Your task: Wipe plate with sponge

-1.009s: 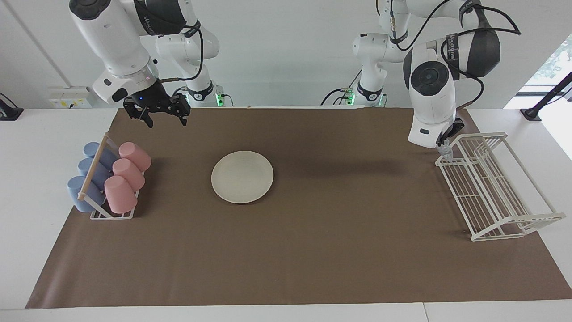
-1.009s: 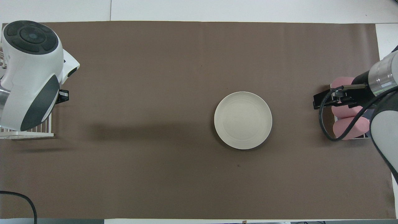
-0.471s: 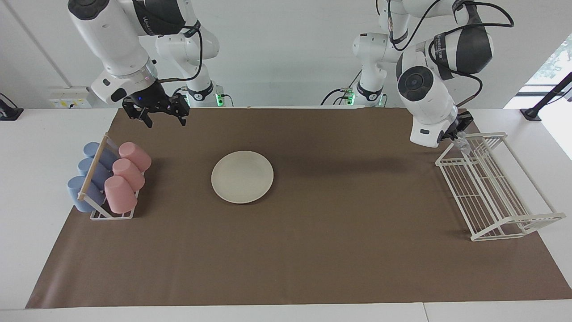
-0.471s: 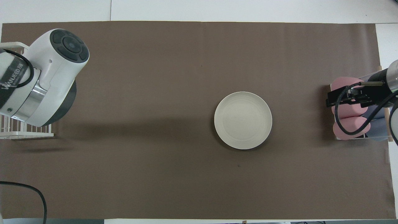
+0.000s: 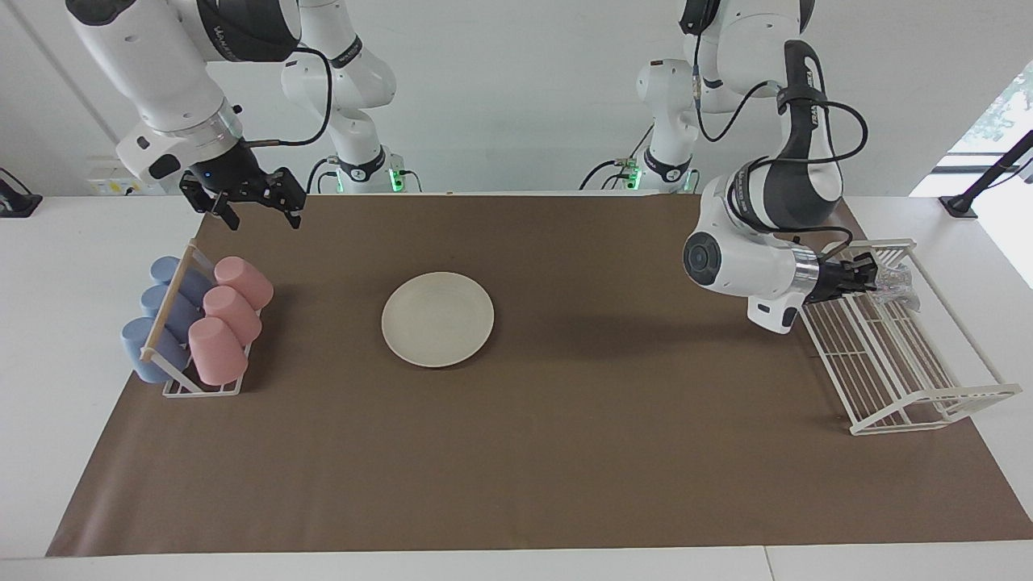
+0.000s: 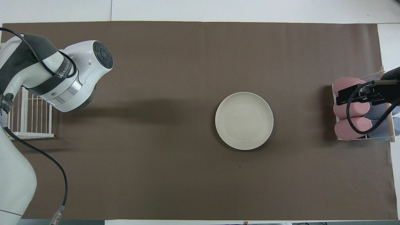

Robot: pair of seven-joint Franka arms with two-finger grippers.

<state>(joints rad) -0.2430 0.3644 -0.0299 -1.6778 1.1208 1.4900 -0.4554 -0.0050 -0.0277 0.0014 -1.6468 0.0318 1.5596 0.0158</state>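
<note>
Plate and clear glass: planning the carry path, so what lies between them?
Nothing: bare brown mat separates the plate from the clear glass, held by the left gripper over the white rack, in the facing view.

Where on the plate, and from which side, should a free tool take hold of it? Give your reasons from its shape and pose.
Grip the plate at its rim, one finger over and one under. It lies flat on the brown mat, too wide to span. Probably approach low from the right arm's end, where the open right tool hangs above the cup rack.

A round cream-white plate (image 5: pixel 437 319) is seen lying flat near the table's middle. A clear glass is held over the white wire rack (image 5: pixel 904 379) at the left arm's end.
</note>
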